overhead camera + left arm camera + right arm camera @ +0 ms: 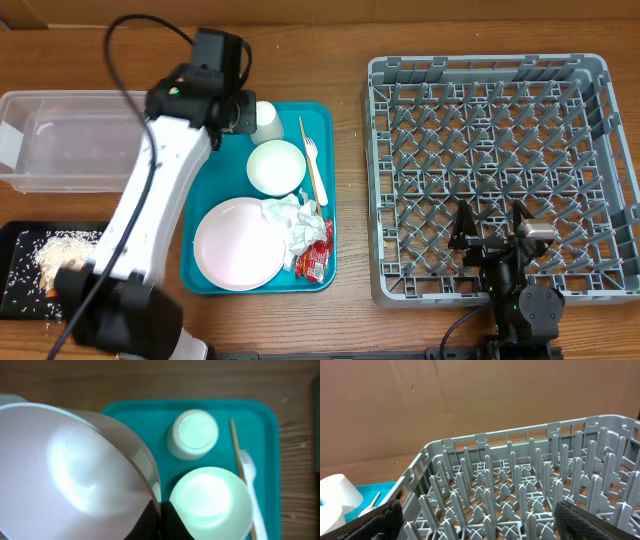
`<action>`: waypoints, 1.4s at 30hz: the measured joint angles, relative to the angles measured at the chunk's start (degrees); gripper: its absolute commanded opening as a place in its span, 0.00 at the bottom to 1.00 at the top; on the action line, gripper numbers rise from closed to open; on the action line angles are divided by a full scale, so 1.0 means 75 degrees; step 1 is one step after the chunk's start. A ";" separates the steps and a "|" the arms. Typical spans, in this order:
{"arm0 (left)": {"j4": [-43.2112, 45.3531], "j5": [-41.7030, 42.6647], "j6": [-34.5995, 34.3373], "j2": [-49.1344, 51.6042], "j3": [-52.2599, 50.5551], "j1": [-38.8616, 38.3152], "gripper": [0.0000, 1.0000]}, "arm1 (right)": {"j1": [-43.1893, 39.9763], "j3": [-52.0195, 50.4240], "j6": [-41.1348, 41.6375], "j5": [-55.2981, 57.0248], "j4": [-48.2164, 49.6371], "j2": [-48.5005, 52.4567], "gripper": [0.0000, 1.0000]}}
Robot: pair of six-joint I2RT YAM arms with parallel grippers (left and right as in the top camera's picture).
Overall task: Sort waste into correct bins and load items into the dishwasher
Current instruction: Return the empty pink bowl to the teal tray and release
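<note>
**Bowl rim pinched in left tool**

The left tool [160, 512] is seen closed on the rim of a pale pink bowl [65, 470]. The bowl is held over the far left corner of the teal tray [228, 182], which is set mid-tabletop [350, 150].

On the tray, a small white cup [268, 120] is placed at the far end. A white bowl [276, 166] is set just in front of it, and a pink plate [238, 245] toward the near edge. A wooden stick [236, 450] and a white fork [248, 467] are laid along the tray's right side. Crumpled napkins [293, 222] and a red wrapper [315, 258] are found beside the plate.

A clear tub [60, 150] is placed at the tabletop's left edge. A black tray [20, 255] holding rice-like scraps [60, 250] is set at the near left corner.

The grey dish rack [490, 66] is set toward the right edge. The right tool [492, 228] is held wide open above the rack's near side, with nothing gripped.
</note>
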 measured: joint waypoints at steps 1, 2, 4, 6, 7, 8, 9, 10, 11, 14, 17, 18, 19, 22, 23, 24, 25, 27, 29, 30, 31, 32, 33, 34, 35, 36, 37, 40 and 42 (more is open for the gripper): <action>-0.0017 -0.0009 -0.0012 0.0315 0.0000 -0.0003 0.04 | 0.0000 0.0000 0.0000 0.0000 0.0003 0.0000 1.00; -0.0023 0.0003 -0.0012 0.0434 0.0000 -0.0003 0.04 | 0.0000 0.0000 0.0000 0.0000 0.0003 0.0000 1.00; -0.0108 0.0090 -0.0044 0.0656 0.0000 -0.0003 0.04 | 0.0000 0.0000 0.0000 0.0003 0.0003 0.0000 1.00; -0.0291 0.0149 -0.0187 0.0752 0.0000 -0.0003 0.04 | 0.0000 0.0000 0.0003 0.0000 0.0003 0.0000 1.00; -0.0347 0.0189 -0.0245 0.0831 0.0000 -0.0003 0.04 | 0.0003 0.0000 0.0006 0.0003 0.0000 0.0000 1.00; -0.0396 0.0239 -0.0277 0.0924 0.0000 -0.0003 0.04 | 0.0000 0.0000 0.0003 0.0000 0.0003 0.0000 1.00; -0.0440 0.0268 -0.0341 0.1023 0.0000 -0.0003 0.04 | 0.0000 0.0000 -0.0003 0.0000 0.0006 0.0000 1.00; -0.0493 0.0321 -0.0391 0.1148 0.0000 -0.0003 0.04 | 0.0000 0.0000 0.0000 0.0000 0.0003 0.0000 1.00; -0.0557 0.0350 -0.0434 0.1259 0.0000 -0.0003 0.04 | 0.0000 0.0000 0.0000 0.0003 0.0003 0.0000 1.00; -0.0810 0.0440 -0.0627 0.1670 0.0000 -0.0003 0.04 | 0.0000 0.0000 0.0003 0.0000 0.0003 0.0000 1.00; -0.0845 0.0525 -0.0685 0.2002 0.0000 -0.0003 0.04 | 0.0000 0.0000 0.0003 0.0003 0.0003 0.0000 1.00; -0.0833 0.0536 -0.0705 0.2084 0.0000 -0.0003 0.04 | 0.0000 0.0000 0.0003 0.0003 0.0003 0.0000 1.00; -0.0813 0.0554 -0.0720 0.2189 0.0000 -0.0003 0.04 | 0.0000 0.0000 0.0003 0.0000 0.0003 0.0000 1.00; -0.0705 0.0513 -0.0761 0.2337 0.0000 -0.0003 0.04 | 0.0000 0.0000 0.0003 0.0000 0.0003 0.0000 1.00; -0.0676 0.0458 -0.0764 0.2337 0.0000 -0.0003 0.04 | 0.0000 0.0000 0.0000 0.0003 0.0003 0.0000 1.00; -0.0659 0.0402 -0.0764 0.2337 0.0000 -0.0003 0.05 | 0.0000 0.0000 0.0003 0.0000 0.0003 0.0000 1.00; -0.0647 0.0344 -0.0764 0.2337 0.0000 -0.0003 0.10 | 0.0003 0.0000 0.0003 0.0003 0.0000 0.0000 1.00; -0.0647 0.0300 -0.0790 0.2337 0.0000 -0.0003 0.32 | 0.0000 0.0000 0.0003 0.0000 0.0000 0.0000 1.00; -0.0662 0.0277 -0.0787 0.2337 0.0000 -0.0003 0.45 | 0.0000 0.0000 0.0003 0.0006 0.0006 0.0000 1.00; -0.0702 0.0259 -0.0784 0.2337 0.0003 -0.0003 0.49 | 0.0000 0.0000 0.0003 0.0000 0.0003 0.0000 1.00; -0.0764 0.0248 -0.0731 0.2337 0.0003 -0.0003 0.51 | 0.0000 0.0000 0.0003 0.0003 0.0003 0.0000 1.00; -0.0912 0.0233 -0.0729 0.2337 0.0012 -0.0003 0.52 | 0.0000 0.0000 0.0000 0.0000 0.0006 0.0000 1.00; -0.1000 0.0227 -0.0734 0.2337 0.0032 0.0000 0.52 | 0.0000 0.0000 0.0003 0.0000 0.0000 0.0000 1.00; -0.1317 0.0227 -0.0729 0.2358 0.0187 -0.0003 0.52 | 0.0000 0.0000 0.0000 0.0000 0.0000 0.0000 1.00; -0.1568 0.0230 -0.0729 0.2369 0.0399 -0.0003 0.52 | 0.0000 0.0000 0.0003 0.0003 0.0006 0.0000 1.00; -0.1859 0.0230 -0.0729 0.2393 0.0731 -0.0003 0.52 | 0.0000 0.0000 0.0003 0.0000 0.0009 0.0000 1.00; -0.2081 0.0245 -0.0729 0.2398 0.1061 -0.0003 0.52 | 0.0000 0.0000 0.0003 0.0003 0.0000 -0.0003 1.00; -0.2707 0.0504 -0.0729 0.2404 0.2127 -0.0003 0.53 | 0.0000 0.0000 0.0000 0.0003 0.0012 0.0000 1.00; -0.2955 0.0863 -0.0731 0.2363 0.2716 -0.0052 0.54 | 0.0003 0.0000 0.0003 0.0003 0.0003 0.0000 1.00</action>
